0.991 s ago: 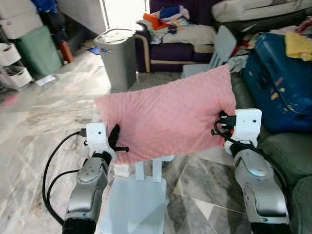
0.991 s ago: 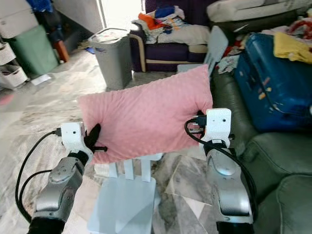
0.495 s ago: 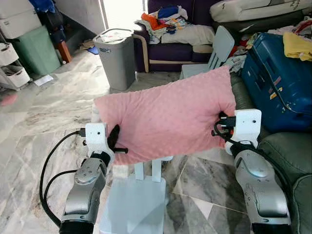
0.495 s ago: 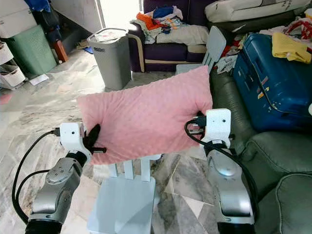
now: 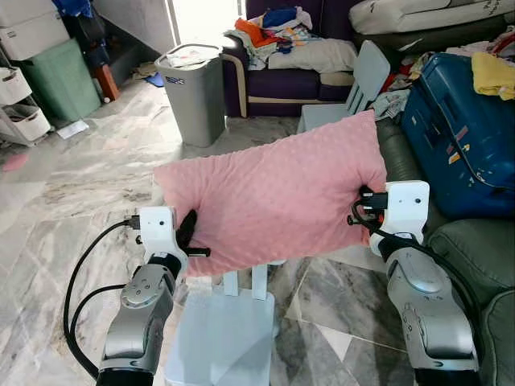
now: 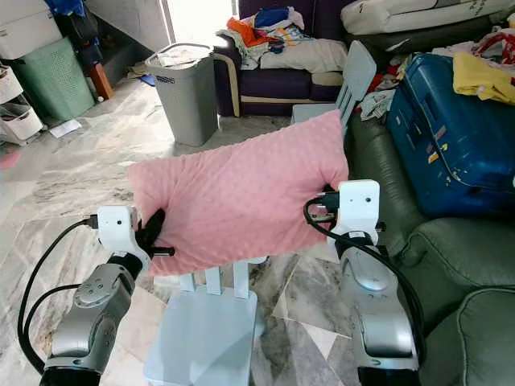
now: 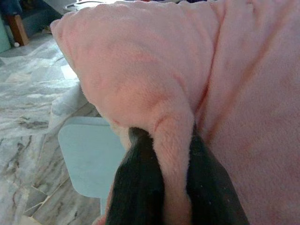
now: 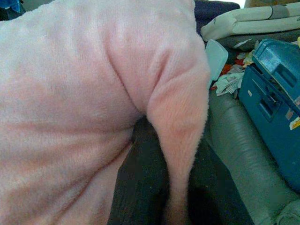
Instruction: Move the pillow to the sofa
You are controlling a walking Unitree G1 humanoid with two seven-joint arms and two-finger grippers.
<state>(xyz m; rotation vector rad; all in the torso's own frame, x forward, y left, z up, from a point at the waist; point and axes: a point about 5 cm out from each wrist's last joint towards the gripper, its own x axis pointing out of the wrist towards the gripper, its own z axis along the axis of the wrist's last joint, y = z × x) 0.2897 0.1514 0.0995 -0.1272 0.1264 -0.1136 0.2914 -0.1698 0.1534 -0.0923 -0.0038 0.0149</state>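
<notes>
Two end effectors, left end effector (image 7: 171,187) and right end effector (image 8: 176,187), pinch the plush, dimpled pink pillow (image 5: 273,197).

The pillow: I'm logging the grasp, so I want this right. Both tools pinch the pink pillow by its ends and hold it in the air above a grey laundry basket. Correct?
Not quite. The left tool and right tool do pinch the pink pillow by its ends, but it hangs above a pale blue chair, as the left eye view shows. The grey laundry basket stands farther off.
</notes>
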